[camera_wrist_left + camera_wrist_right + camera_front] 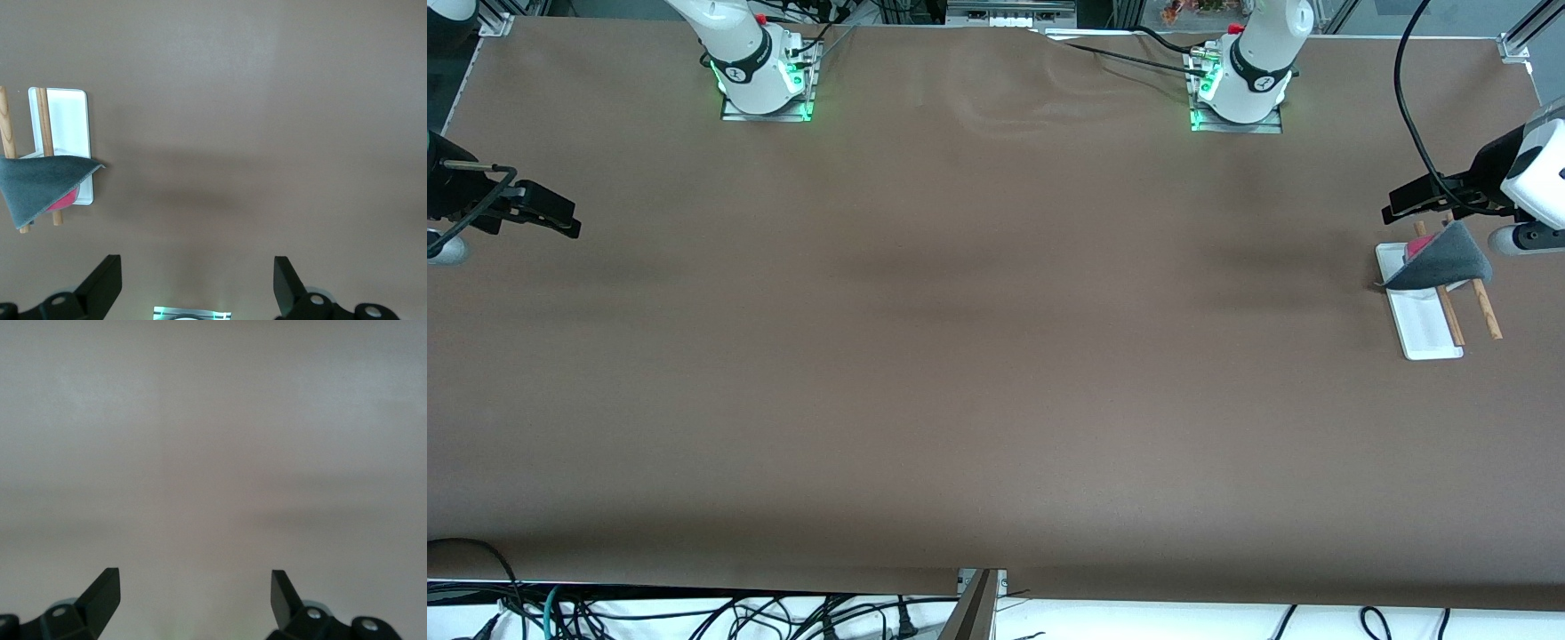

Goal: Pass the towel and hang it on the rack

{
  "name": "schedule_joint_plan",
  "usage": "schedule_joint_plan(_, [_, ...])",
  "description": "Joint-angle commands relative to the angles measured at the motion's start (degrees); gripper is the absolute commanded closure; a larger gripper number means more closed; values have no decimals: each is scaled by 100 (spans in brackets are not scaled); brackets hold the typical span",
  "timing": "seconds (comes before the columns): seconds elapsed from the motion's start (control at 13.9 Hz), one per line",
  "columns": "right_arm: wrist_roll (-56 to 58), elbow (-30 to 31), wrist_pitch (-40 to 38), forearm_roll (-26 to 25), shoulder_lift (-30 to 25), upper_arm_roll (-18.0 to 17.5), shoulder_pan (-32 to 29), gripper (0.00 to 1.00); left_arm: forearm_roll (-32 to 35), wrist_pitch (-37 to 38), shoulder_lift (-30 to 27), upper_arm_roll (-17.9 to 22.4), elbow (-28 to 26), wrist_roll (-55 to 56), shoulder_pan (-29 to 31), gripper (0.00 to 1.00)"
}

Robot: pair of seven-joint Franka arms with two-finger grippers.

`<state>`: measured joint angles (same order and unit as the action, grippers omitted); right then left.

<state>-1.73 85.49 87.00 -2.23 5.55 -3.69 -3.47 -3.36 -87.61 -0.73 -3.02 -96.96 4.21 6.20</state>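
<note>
Towel (1443, 263) draped over rack (1421, 320) at table's (996, 356) left-arm end, about 3 o'clock in the front view; left hand (1421, 199) just above, right hand (538, 213) waiting at 9 o'clock, both spread and empty; risk: loosely hung corner slipping off if the left arm brushes it.

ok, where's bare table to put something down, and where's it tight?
Bare brown table runs from the right end effector across the middle to the rack, and down to the edge nearest the front camera. The one tight spot is the left arm's end: the towel drapes the rack's rods, with the open left end effector beside it.
</note>
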Motion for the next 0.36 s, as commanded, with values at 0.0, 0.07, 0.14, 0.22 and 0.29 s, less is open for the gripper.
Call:
schedule_joint_plan(0.0, [86, -59, -8, 3, 16, -9, 4, 0, -51, 95, 82, 47, 256, 80, -66, 0])
schedule_joint_plan(0.07, [86, -59, 1, 3, 16, -9, 4, 0, -33, 95, 99, 56, 256, 80, -66, 0])
schedule_joint_plan(0.14, [86, -59, 1, 3, 16, -9, 4, 0, -85, 104, 100, 56, 283, 106, -57, 0])
schedule_joint_plan(0.22, [86, -59, 1, 3, 16, -9, 4, 0, -94, 113, 126, 65, 405, 115, -40, 0])
schedule_joint_plan(0.29, [86, -59, 1, 3, 16, -9, 4, 0, -94, 147, 230, 65, 554, 106, -31, 0])
